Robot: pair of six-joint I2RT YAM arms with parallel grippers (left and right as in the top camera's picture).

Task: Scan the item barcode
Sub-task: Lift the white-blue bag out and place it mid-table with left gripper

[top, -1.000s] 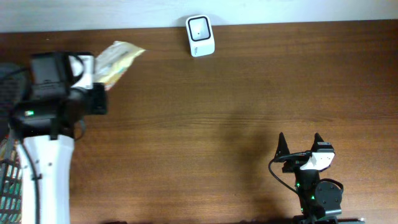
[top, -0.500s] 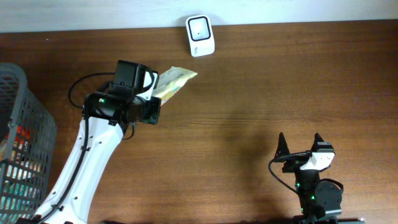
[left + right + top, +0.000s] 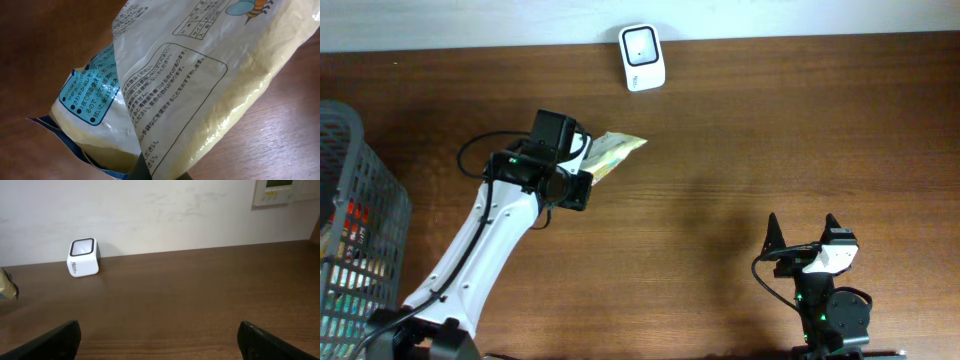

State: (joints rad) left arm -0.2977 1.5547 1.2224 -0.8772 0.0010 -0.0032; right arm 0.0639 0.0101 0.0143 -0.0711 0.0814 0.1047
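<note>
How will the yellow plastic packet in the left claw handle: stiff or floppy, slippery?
Likely floppy: the packet creases and folds where the left claw pinches its edge. Probably light: that one pinch holds it out over the table. Its glossy film looks slippery, so it may slip if swung fast.

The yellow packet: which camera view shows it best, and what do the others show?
The left wrist view: the yellow packet fills the frame, its printed panels sharp. Overhead shows it small, pinched in the left claw, short of the white scanner. The right wrist view catches only a corner at its left edge.
</note>
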